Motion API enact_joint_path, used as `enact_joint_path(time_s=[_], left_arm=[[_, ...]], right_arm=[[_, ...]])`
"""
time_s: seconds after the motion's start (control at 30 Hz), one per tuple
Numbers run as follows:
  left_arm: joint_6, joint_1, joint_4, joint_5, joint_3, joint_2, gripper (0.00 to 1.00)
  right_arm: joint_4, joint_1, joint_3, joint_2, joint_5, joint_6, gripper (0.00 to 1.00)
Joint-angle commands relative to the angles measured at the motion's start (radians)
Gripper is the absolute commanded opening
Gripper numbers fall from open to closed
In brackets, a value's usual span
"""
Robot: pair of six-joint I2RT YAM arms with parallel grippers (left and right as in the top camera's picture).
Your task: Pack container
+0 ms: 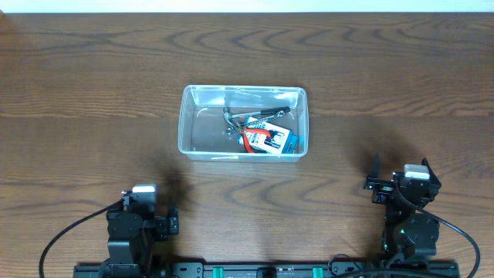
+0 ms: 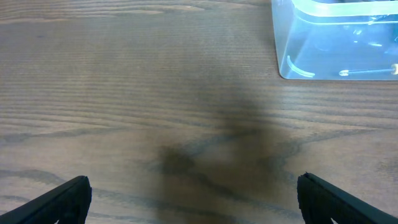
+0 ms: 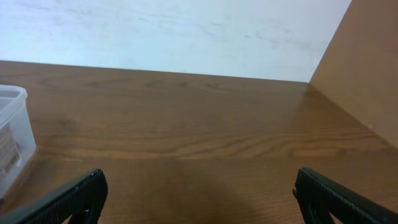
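Note:
The clear plastic container [image 1: 193, 123] stands at the middle of the wooden table. Inside it lie metal hand tools [image 1: 235, 118] and red-handled pliers on a blue card pack [image 1: 268, 140]. A corner of the container shows in the left wrist view [image 2: 329, 37] at the top right, and its edge shows in the right wrist view [image 3: 11, 137] at the far left. My left gripper [image 2: 193, 199] is open and empty near the table's front left [image 1: 143, 216]. My right gripper [image 3: 199, 196] is open and empty at the front right [image 1: 401, 185]. Both are well apart from the container.
A pale wall runs along the table's far edge [image 3: 174, 31]. A brown side panel [image 3: 360, 68] stands to the right of the right arm. Black cables [image 1: 69, 232] loop from both arm bases at the front edge.

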Motion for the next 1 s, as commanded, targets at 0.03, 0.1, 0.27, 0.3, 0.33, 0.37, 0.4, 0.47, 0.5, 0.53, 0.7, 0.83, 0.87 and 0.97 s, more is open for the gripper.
enact_joint_path(time_s=[0.03, 0.1, 0.27, 0.3, 0.33, 0.37, 0.4, 0.47, 0.5, 0.53, 0.7, 0.83, 0.87, 0.97], left_arm=[[-0.002, -0.005, -0.003, 0.005, -0.003, -0.005, 0.98], [-0.002, -0.005, -0.003, 0.005, -0.003, -0.005, 0.98], [-0.002, -0.005, -0.003, 0.005, -0.003, -0.005, 0.98], [-0.001, -0.005, -0.003, 0.005, -0.003, -0.005, 0.98], [-0.002, -0.005, -0.003, 0.005, -0.003, -0.005, 0.98], [-0.001, -0.005, -0.003, 0.005, -0.003, -0.005, 0.98], [-0.002, -0.005, -0.003, 0.005, -0.003, -0.005, 0.98], [-0.001, -0.005, -0.003, 0.005, -0.003, -0.005, 0.98], [-0.001, -0.005, -0.003, 0.005, -0.003, -0.006, 0.98], [-0.001, -0.005, -0.003, 0.005, -0.003, -0.005, 0.98], [-0.001, -0.006, 0.05, -0.003, -0.003, -0.008, 0.98], [0.0, -0.006, 0.323, 0.013, -0.026, -0.008, 0.98], [-0.001, -0.006, 0.405, 0.012, -0.043, -0.008, 0.98], [-0.027, -0.006, 0.635, 0.013, -0.126, -0.008, 0.98]], right_arm=[[0.003, -0.002, -0.007, -0.006, 0.009, 0.019, 0.99], [0.003, -0.002, -0.007, -0.006, 0.009, 0.019, 0.99], [0.003, -0.002, -0.007, -0.006, 0.009, 0.019, 0.99], [0.003, -0.002, -0.007, -0.006, 0.009, 0.019, 0.99], [0.003, -0.002, -0.007, -0.006, 0.009, 0.019, 0.99], [0.003, -0.002, -0.007, -0.006, 0.009, 0.019, 0.99], [0.003, -0.002, -0.007, -0.006, 0.009, 0.019, 0.99], [0.003, -0.002, -0.007, -0.006, 0.009, 0.019, 0.99], [0.003, -0.002, -0.007, -0.006, 0.009, 0.019, 0.99], [0.003, -0.002, -0.007, -0.006, 0.009, 0.019, 0.99], [0.003, -0.002, -0.007, -0.006, 0.009, 0.019, 0.99], [0.003, -0.002, -0.007, -0.006, 0.009, 0.019, 0.99], [0.003, -0.002, -0.007, -0.006, 0.009, 0.019, 0.99], [0.003, -0.002, -0.007, -0.006, 0.009, 0.019, 0.99]])
